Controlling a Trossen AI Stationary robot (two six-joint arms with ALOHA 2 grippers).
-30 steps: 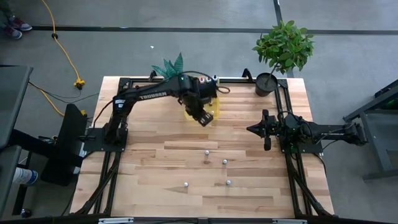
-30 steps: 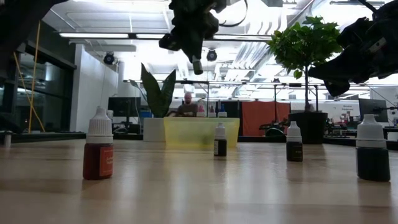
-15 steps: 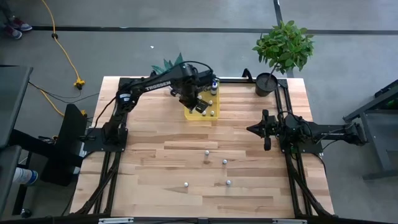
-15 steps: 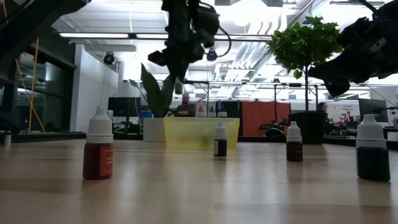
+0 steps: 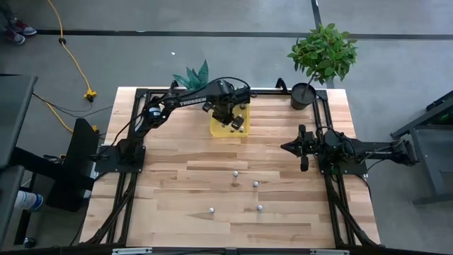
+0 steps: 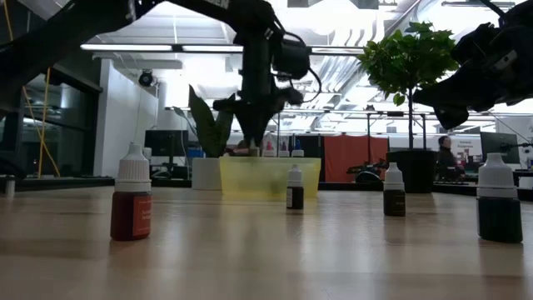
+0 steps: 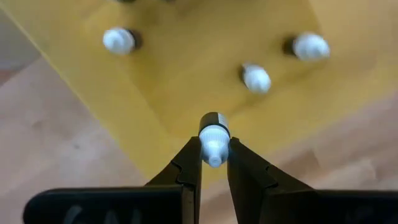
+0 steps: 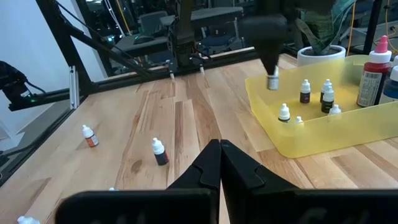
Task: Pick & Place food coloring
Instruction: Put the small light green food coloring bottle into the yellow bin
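Now that my left gripper (image 7: 214,163) has swung back over the yellow tray (image 5: 221,130) since a second ago, delivery looks imminent, its fingers clamped on a small bottle (image 7: 214,137) just above the tray's near wall, right gripper (image 8: 219,163) idle, closed.

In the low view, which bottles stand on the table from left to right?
Red-bodied bottle → small dark bottle in front of the yellow tray → dark bottle → large dark bottle at the right edge.
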